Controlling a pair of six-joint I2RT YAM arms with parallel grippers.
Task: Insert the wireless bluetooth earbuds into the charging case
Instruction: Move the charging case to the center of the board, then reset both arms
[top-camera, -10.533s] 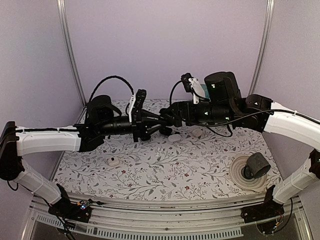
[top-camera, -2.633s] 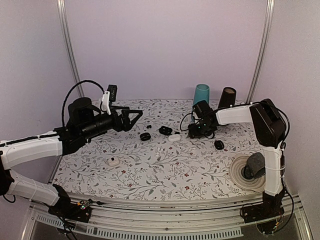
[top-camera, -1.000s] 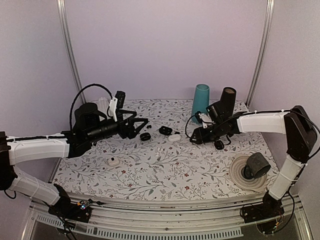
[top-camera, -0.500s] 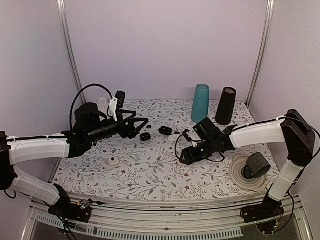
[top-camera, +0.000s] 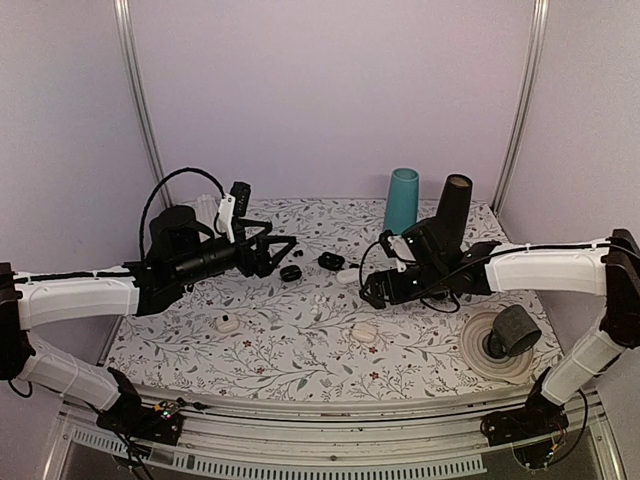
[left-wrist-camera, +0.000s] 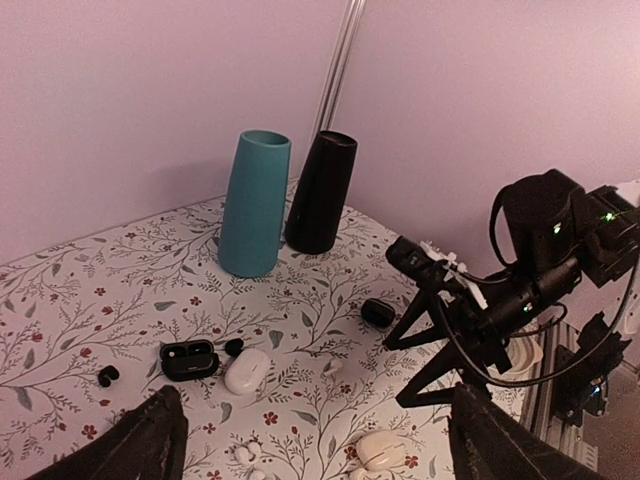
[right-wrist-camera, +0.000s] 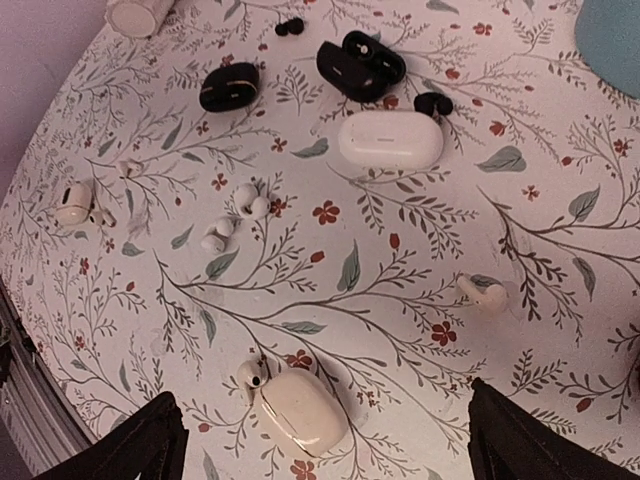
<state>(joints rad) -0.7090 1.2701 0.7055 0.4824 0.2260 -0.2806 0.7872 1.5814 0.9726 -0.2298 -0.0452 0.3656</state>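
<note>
The floral-printed worktop is walled on its left, far and right sides. Only the near edge, above the metal rail, is open, so anything flicked that way could roll off. The right arm lies low across the right half, with the tall teal cup and the tall black cup standing just behind it. A lift or swing toward the far side could, I judge, topple either one.

The right end effector is spread wide and carries nothing. It hangs just far of the cream pebble-shaped charging case, which looks shut, with one white stemmed earbud right against it. A careless descent could shove the case and scatter that bud. The left end effector is likewise released and empty, raised over the far left, well apart from the right.

The pair of small white glossy earbuds lies loose, near and left of the closed white case. They are slick and tiny, so they may squirt from a pinch or come up two at once. Most free room lies near and left of the cream case.
</note>
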